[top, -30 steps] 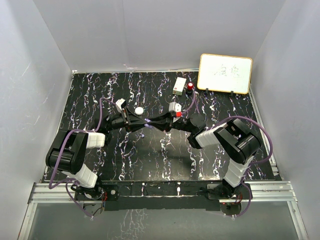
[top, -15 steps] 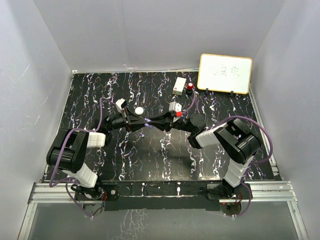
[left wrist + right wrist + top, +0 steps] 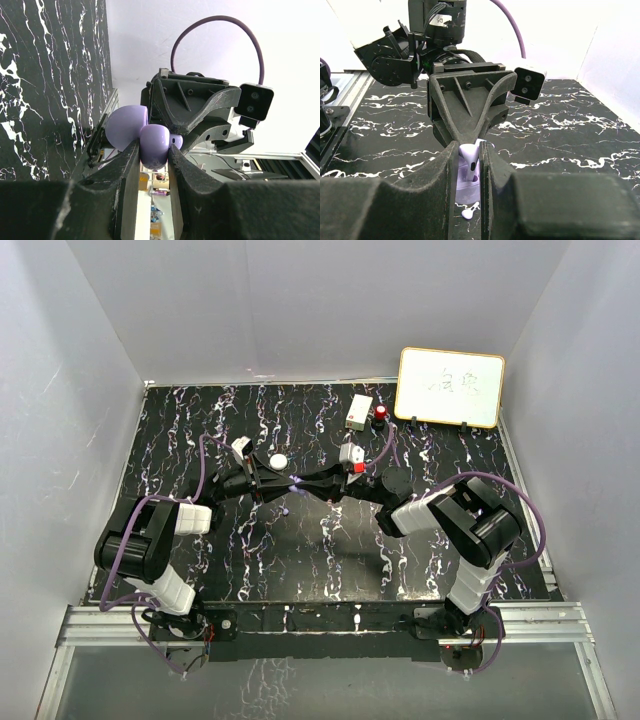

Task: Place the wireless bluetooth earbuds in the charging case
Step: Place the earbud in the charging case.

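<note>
Meeting above the table (image 3: 330, 550), where one round white case (image 3: 279, 460) lies just beside them, your two arms appear mid-insertion: the left gripper (image 3: 154, 150) clamps one lilac case (image 3: 126, 126), the right gripper (image 3: 469, 155) clamps one lilac earbud (image 3: 471, 159), its stem at the case's socket (how deep, you cannot tell). Next calls for a straight push down, then release.

Smooth glossy lilac plastic charging case (image 3: 154, 146), glossy lilac plastic earbud (image 3: 470, 156), smooth marble-print tabletop (image 3: 330, 540).
</note>
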You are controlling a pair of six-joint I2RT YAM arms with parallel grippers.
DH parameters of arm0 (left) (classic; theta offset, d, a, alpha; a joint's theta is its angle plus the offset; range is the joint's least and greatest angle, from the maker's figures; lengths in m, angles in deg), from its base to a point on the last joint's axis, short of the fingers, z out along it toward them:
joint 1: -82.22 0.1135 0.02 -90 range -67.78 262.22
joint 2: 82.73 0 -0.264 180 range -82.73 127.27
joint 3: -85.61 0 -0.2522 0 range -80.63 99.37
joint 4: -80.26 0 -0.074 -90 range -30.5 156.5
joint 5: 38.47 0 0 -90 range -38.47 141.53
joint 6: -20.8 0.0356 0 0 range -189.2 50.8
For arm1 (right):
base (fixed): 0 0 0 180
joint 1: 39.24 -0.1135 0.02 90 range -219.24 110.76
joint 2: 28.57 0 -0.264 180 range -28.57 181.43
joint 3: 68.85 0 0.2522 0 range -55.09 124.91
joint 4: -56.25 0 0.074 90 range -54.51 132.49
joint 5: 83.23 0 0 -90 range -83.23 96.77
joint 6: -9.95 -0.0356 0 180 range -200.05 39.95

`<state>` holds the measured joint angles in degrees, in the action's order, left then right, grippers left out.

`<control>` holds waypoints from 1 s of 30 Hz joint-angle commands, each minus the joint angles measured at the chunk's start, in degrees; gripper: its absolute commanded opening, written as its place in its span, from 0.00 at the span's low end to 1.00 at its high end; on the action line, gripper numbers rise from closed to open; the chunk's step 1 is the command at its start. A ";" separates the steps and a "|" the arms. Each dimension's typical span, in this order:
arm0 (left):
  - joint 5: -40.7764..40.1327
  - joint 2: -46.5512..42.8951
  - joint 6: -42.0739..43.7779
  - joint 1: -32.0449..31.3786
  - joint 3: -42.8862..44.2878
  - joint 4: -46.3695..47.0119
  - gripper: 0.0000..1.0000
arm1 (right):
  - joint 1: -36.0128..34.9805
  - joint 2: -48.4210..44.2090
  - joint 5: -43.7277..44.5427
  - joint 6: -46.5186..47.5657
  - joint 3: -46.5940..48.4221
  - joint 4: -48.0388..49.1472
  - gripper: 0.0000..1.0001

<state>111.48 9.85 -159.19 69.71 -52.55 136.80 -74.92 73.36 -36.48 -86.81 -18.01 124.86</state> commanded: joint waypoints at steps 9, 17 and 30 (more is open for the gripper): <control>-0.26 -1.30 -1.50 -0.30 1.19 4.93 0.00 | -0.33 0.74 -4.44 -2.58 -0.09 4.26 0.00; -0.01 -1.37 -1.50 -0.28 1.30 4.67 0.00 | -0.34 2.13 -5.44 -2.56 0.24 6.22 0.00; 0.50 -1.21 0.94 -0.32 -0.36 2.12 0.00 | -0.22 0.42 -2.48 1.12 1.37 5.08 0.00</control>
<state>111.50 9.85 -159.08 69.73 -52.66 137.06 -74.70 74.04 -39.01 -88.45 -18.01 127.00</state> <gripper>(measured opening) 0.239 0.180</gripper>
